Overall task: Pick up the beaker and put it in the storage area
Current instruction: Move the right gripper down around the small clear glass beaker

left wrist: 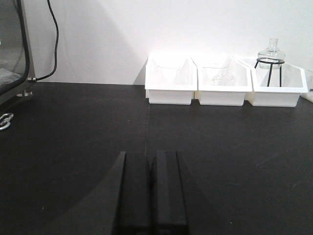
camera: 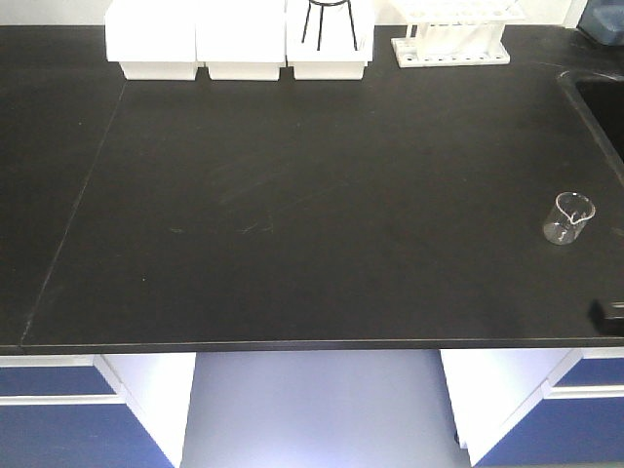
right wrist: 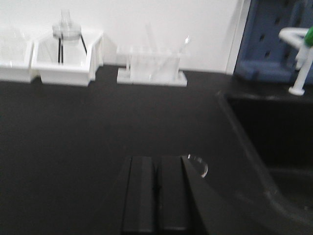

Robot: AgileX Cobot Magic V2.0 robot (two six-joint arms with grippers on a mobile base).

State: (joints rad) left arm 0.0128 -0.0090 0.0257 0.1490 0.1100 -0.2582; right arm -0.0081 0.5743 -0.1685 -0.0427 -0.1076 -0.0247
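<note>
A small clear glass beaker (camera: 568, 217) is seen standing upright near the right edge of a black tabletop (camera: 292, 214), close to a sunken sink (camera: 603, 112). White bins (camera: 239, 39) and a tube rack (camera: 450, 41) are lined along the back. The left gripper (left wrist: 151, 191) and right gripper (right wrist: 156, 193) are both pressed together with nothing held, the beaker's rim just beside the right one.

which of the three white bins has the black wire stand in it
The rightmost bin, beside the tube rack. A black wire stand rises from it; the middle bin and the left bin show no such stand.
</note>
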